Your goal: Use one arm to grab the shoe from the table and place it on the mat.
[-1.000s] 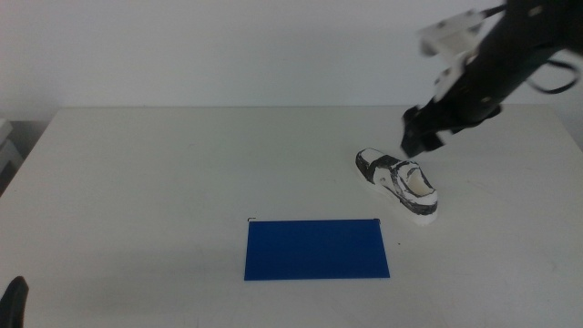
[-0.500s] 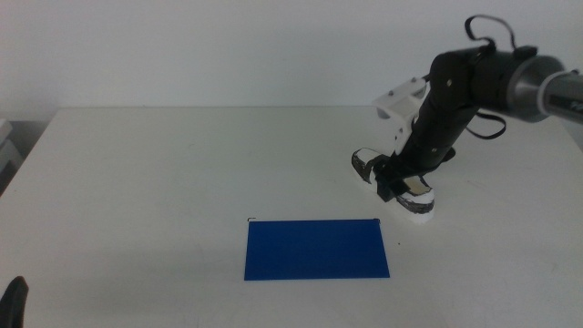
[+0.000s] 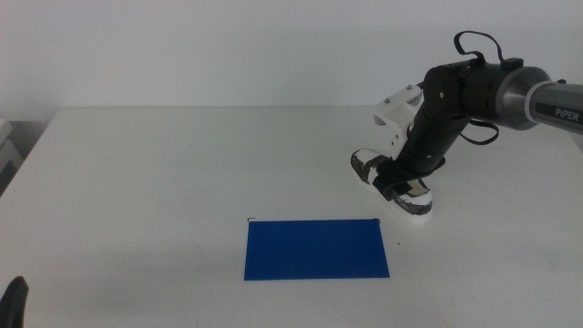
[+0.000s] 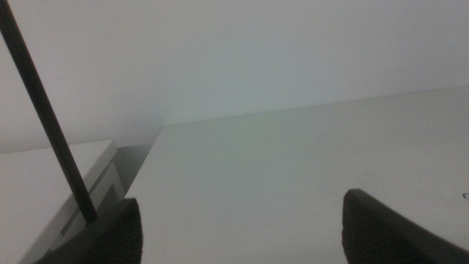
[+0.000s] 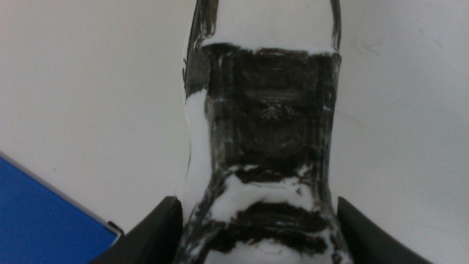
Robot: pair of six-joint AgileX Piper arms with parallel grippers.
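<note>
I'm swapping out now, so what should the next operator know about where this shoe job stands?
Right gripper: down over the white-and-black mottled sneaker, jaws closed on it.
Left gripper: open, waiting at the near left table edge.
Sneaker: on the white table, beyond the royal blue mat, off its far right corner.
Done: approach, grasp.
Left: lift, place on the mat.

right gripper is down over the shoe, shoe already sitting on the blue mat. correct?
Not quite. The right gripper is down over the shoe, but the shoe sits on the white table, beside the blue mat and not on it. The middle view shows this.
</note>
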